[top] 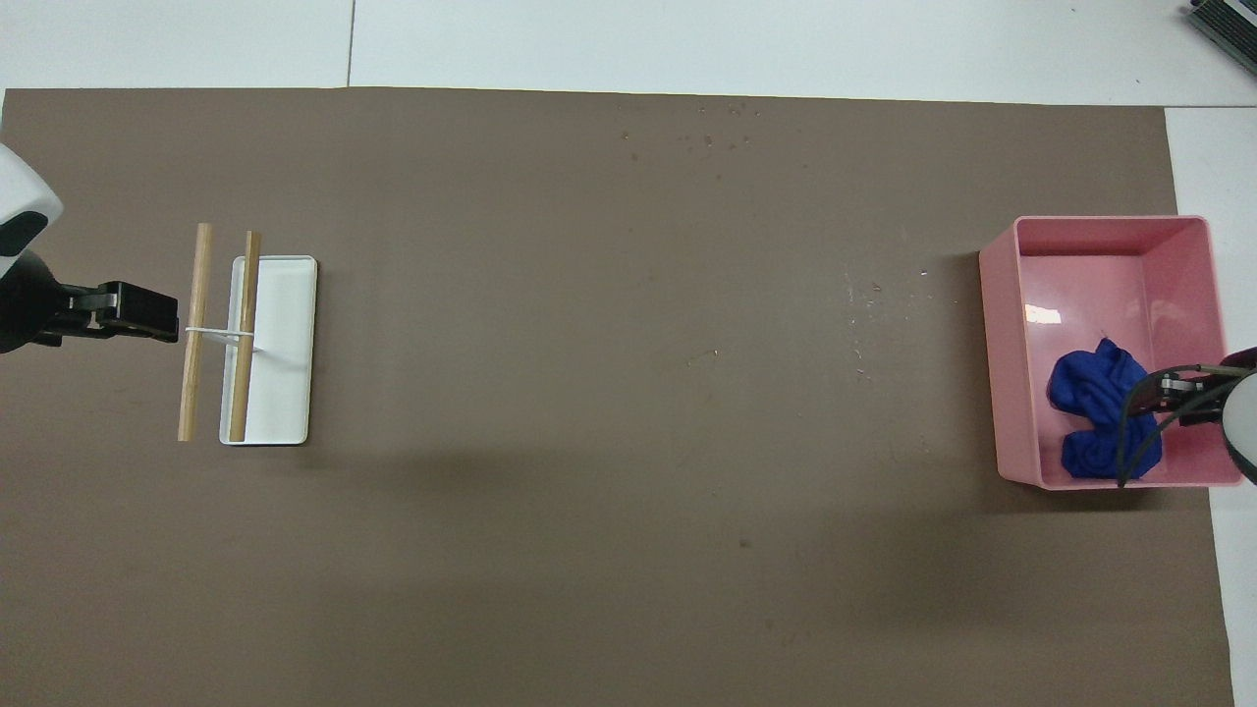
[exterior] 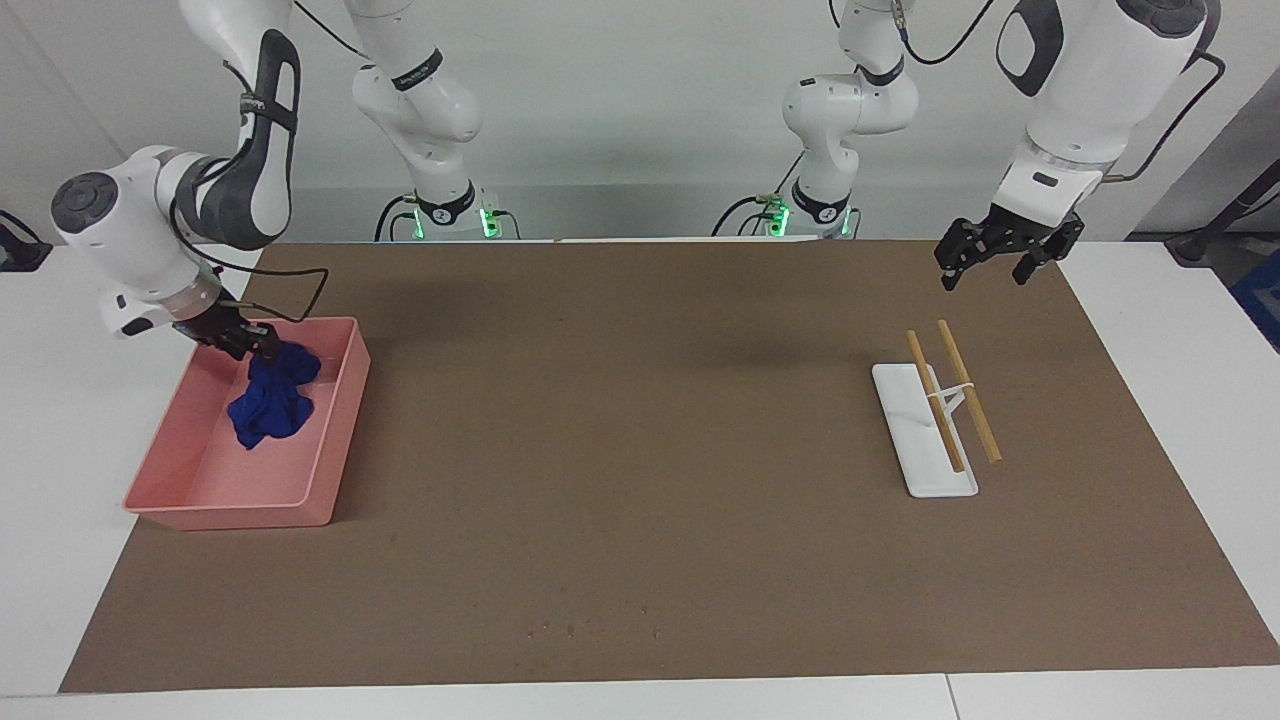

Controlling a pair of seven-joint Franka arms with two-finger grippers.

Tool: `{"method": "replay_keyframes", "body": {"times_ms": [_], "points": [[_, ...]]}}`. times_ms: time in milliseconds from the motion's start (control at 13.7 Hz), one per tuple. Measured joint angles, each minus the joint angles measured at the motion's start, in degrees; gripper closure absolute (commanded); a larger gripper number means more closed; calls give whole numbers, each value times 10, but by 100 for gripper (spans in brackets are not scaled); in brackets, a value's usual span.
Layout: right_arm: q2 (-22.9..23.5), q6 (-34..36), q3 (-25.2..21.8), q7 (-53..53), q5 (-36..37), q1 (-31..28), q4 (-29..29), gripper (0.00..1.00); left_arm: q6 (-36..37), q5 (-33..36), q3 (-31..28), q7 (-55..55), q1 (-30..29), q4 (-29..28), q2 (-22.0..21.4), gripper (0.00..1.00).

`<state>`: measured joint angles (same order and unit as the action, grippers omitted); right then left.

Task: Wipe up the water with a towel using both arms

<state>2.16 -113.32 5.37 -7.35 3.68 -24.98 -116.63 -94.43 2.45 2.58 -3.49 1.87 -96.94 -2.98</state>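
Observation:
The blue towel lies bunched on the floor of the pink tray, at the right arm's end of the table. My right gripper is low inside the tray, right at the top of the towel heap. Whether it still grips the cloth does not show. My left gripper hangs open and holds nothing, in the air over the mat beside two wooden sticks. Faint pale specks mark the brown mat beside the tray; I cannot tell if they are water.
A white rectangular dish sits at the left arm's end of the table. Two wooden sticks, joined by a white band, rest across it. More small specks dot the mat's edge farthest from the robots.

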Motion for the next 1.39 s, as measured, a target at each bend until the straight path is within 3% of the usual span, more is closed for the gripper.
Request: {"method": "replay_keyframes", "body": {"times_ms": [366,732,1392], "points": [[-50,85,72,18,-1,2,78,0,0,0,0,0,0,0,0,0],[-54,160,163,134,-6,7,162,0,0,0,0,0,0,0,0,0],[-47,220,178,144,-10,17,240,0,32,-27,0,2,0,37,0,0]]}}
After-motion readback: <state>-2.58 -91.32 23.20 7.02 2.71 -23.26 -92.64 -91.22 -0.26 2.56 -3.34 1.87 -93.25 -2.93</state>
